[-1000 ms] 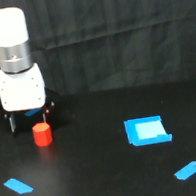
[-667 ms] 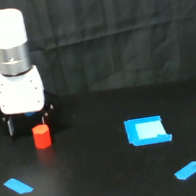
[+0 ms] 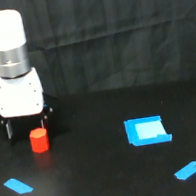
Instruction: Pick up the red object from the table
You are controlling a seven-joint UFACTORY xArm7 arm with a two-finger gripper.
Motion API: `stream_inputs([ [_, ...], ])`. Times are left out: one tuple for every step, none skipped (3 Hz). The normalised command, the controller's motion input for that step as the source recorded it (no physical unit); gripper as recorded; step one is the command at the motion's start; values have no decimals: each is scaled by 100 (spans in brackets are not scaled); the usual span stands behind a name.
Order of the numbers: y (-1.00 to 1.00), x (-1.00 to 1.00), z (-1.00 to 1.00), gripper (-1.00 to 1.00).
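Red object point(image 3: 39, 140) stands upright on the worktop point(image 3: 108, 185), near the exterior view's left edge. Claw point(image 3: 26, 130) hangs w/ fingers spread, gripping nothing. Block sits just below and a bit toward the view's right of the gap, slightly off-centre, not yet enclosed.

arm point(image 3: 0, 29) cut off at left edge; fingertips point(image 3: 10, 131) blurred

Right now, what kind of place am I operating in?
Probably a lab test bench: a matte black table marked with blue tape strips and a blue square patch, a black cloth backdrop, and one small red object under the gripper.
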Motion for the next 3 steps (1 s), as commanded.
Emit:
stream_inputs([
  [-31,-20,-8,42],
  [-35,-19,-18,48],
  [-53,-16,-25,54],
])
